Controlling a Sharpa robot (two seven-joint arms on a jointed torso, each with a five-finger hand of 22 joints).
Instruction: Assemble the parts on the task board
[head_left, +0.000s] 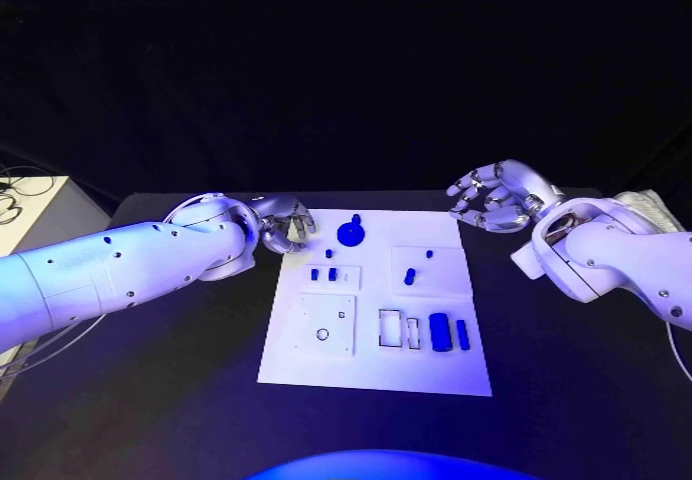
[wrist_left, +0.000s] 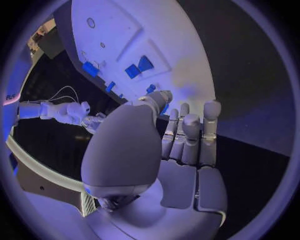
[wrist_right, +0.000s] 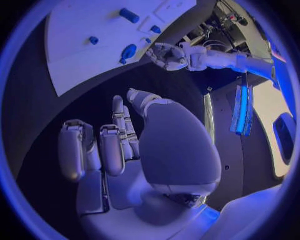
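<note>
The white task board (head_left: 372, 372) lies in the middle of the black table. On its far part stands a large blue knob-shaped part (head_left: 351, 234). Small blue parts (head_left: 323, 273) and another (head_left: 410, 276) sit at mid-board, and a blue cylinder (head_left: 440, 331) lies beside a thin blue bar (head_left: 463, 334) on the right. My left hand (head_left: 284, 224) hovers at the board's far left corner, fingers apart and empty. My right hand (head_left: 490, 197) is raised off the far right corner, fingers half curled, holding nothing. The left wrist view shows the board (wrist_left: 165, 30) past my bent fingers (wrist_left: 190, 132).
A square inset plate (head_left: 326, 323) with a small ring hole and a rectangular slot (head_left: 391, 328) lie in the board's near half. A pale side table (head_left: 29, 215) with cables stands at far left. Something white (head_left: 649, 205) lies at the table's far right.
</note>
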